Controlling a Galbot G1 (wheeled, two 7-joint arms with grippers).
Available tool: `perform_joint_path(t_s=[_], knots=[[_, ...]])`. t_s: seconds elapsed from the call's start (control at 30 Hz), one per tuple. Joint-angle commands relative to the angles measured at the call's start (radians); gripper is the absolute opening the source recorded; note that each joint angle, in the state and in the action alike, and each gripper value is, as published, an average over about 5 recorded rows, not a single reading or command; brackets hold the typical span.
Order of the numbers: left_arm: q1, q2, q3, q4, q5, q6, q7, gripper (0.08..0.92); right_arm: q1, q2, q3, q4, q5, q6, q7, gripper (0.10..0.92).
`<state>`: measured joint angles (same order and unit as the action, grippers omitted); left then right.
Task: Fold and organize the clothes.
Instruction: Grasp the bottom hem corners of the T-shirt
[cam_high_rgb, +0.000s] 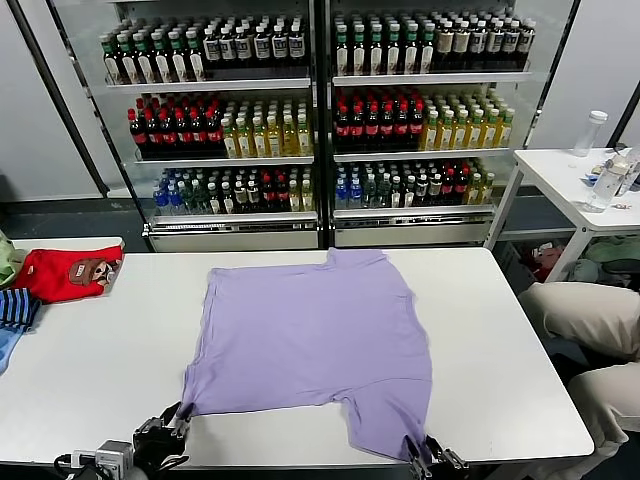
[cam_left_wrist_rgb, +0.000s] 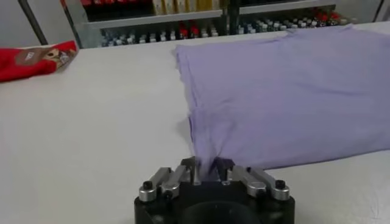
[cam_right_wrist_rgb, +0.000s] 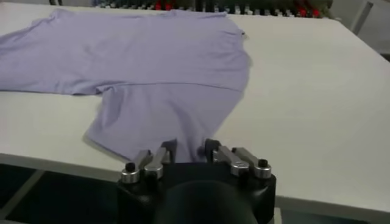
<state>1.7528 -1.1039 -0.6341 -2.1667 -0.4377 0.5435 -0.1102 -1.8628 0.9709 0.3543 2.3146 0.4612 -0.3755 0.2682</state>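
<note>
T-shirt (cam_high_rgb: 310, 340): lavender, spread flat, plain side up, mid-table; near right sleeve reaches the front edge.
Left gripper (cam_high_rgb: 168, 437): at the near left corner; fingers (cam_left_wrist_rgb: 190, 170) are closing on a pinch of hem.
Right gripper (cam_high_rgb: 432, 462): at the front edge; fingers (cam_right_wrist_rgb: 159, 157) are narrowed around the sleeve end.
Table (cam_high_rgb: 90, 370): bare white surface is left on both sides of the shirt.
Red garment (cam_high_rgb: 68, 272): far left, well apart; caught by the head and left wrist views only.
Shelves (cam_high_rgb: 320, 120): bottles, seen fully from the head view only.
</note>
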Motion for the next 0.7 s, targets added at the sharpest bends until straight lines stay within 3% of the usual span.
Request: perform_joint_path(t_s=[0.03, 0.17, 0.53, 0.7], knots=[[0.062, 0.006, -0.020, -0.046, -0.003, -0.015, -0.009, 0.154, -0.040, -0.038, 0.097, 0.067, 0.045, 0.005, -0.041, 0.141], [0.174, 0.020, -0.054, -0.140, -0.003, -0.033, -0.034, 0.089, -0.146, -0.075, 0.229, 0.150, 0.085, 0.004, -0.068, 0.116], [0.413, 0.055, -0.156, -0.260, -0.003, -0.081, -0.086, 0.085, -0.426, -0.086, 0.327, 0.279, 0.034, 0.012, -0.107, 0.116], [0.440, 0.057, -0.254, -0.316, -0.043, -0.084, -0.093, 0.085, -0.407, -0.084, 0.305, 0.302, 0.022, 0.020, -0.102, 0.116]])
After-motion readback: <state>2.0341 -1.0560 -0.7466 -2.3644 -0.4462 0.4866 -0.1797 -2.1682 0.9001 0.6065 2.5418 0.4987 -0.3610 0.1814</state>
